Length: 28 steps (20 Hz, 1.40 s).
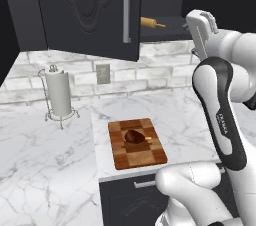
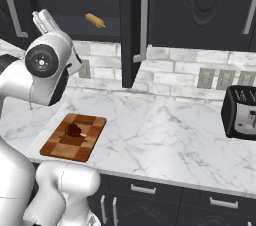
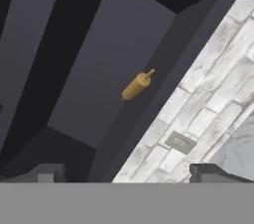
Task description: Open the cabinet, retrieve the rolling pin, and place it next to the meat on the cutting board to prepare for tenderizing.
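Observation:
The black cabinet (image 1: 85,10) has its left door swung open, and its right door (image 2: 205,5) is open too. On the shelf inside lies the tan rolling pin (image 1: 152,23) (image 2: 94,20). In the hand view the rolling pin (image 3: 136,85) is ahead of my gripper (image 3: 128,173) and well apart from it. The gripper is open, with nothing between its fingertips (image 3: 47,172). Below, the checkered cutting board (image 1: 145,157) (image 2: 87,142) lies near the counter's front edge, with the dark reddish meat (image 1: 134,136) (image 2: 74,130) on it.
A paper towel holder (image 1: 59,92) stands at the back left of the counter. A black toaster (image 2: 242,112) sits far right. Wall outlets (image 1: 103,73) are set in the white brick backsplash. The open doors' edges jut out over the counter.

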Motion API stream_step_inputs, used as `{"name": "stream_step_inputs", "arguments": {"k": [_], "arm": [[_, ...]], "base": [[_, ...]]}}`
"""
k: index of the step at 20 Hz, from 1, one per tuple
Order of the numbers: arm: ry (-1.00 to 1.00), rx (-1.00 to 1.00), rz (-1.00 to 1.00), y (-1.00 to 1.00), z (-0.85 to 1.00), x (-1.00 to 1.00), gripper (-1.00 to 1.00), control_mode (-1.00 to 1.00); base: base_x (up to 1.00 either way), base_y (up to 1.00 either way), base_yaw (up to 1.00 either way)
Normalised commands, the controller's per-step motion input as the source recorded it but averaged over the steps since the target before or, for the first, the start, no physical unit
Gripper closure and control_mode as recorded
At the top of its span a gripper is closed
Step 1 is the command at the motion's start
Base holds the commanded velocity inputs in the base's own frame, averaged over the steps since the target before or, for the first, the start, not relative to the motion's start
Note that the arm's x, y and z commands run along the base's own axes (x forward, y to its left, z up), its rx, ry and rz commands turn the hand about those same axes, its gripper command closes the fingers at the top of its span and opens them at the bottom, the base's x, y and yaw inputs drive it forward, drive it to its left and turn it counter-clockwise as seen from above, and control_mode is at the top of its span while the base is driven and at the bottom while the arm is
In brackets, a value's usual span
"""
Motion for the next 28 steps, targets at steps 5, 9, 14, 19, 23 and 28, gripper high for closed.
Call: {"name": "stream_step_inputs", "arguments": {"k": [5,9,14,19,23,28], "arm": [[0.0,0.09,0.06,0.15,-0.18,0.16,-1.0,-1.0],[0.0,0.1,0.06,0.19,-0.11,0.21,-1.0,-1.0],[0.0,0.08,0.07,0.19,-0.01,0.31,-1.0,-1.0],[0.03,0.03,0.08,0.24,0.0,0.33,-1.0,-1.0],[0.03,0.04,0.08,0.21,0.0,0.35,-1.0,-1.0],[0.03,0.05,0.09,0.13,0.0,0.37,-1.0,-1.0]], "base": [[0.0,0.0,0.0],[0.0,0.0,0.0],[0.0,0.0,0.0],[0.0,0.0,0.0],[0.0,0.0,0.0],[0.0,0.0,0.0]]}}
